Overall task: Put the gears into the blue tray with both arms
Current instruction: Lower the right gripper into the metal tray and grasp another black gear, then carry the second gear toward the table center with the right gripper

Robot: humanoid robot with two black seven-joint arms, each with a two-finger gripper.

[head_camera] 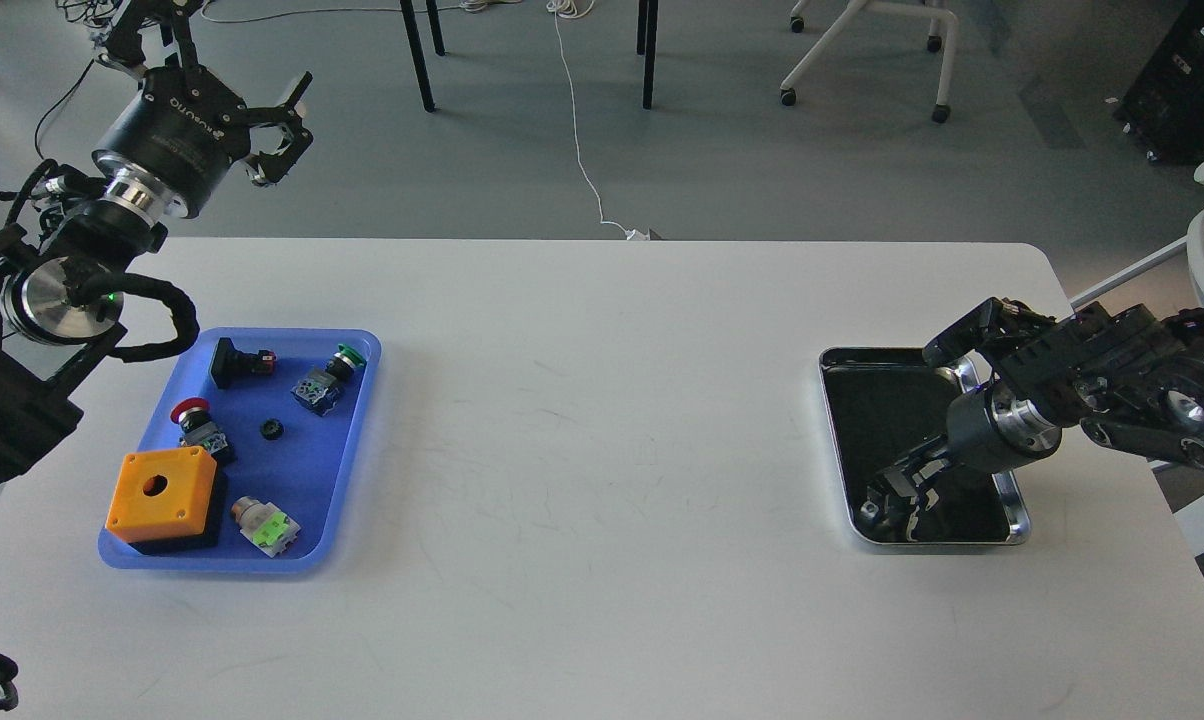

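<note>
Blue plastic makes the blue tray point(350, 455), which sits on the left side of the white bench point(602, 450). In it lie one small black gear point(271, 430) near the middle, an orange box point(160, 492) with a round hole at the near left, a red-topped button point(194, 417), a green-topped button point(328, 379), a black switch point(236, 362) with a red tip at the far end, and a white and green part point(267, 527) near the front.

The shiny steel tray point(1014, 510) sits on the right side of the bench, well apart from the blue one. Its inside is dark.

The right gripper point(892, 503) reaches down into the near part of the steel tray. Its fingers are dark against the dark tray, so I cannot tell if they are open or holding anything. A second gear cannot be made out there.

The left gripper point(274, 135) is up high beyond the far left corner of the bench, away from the blue tray. Its fingers point(296, 95) are spread apart and hold nothing.
</note>
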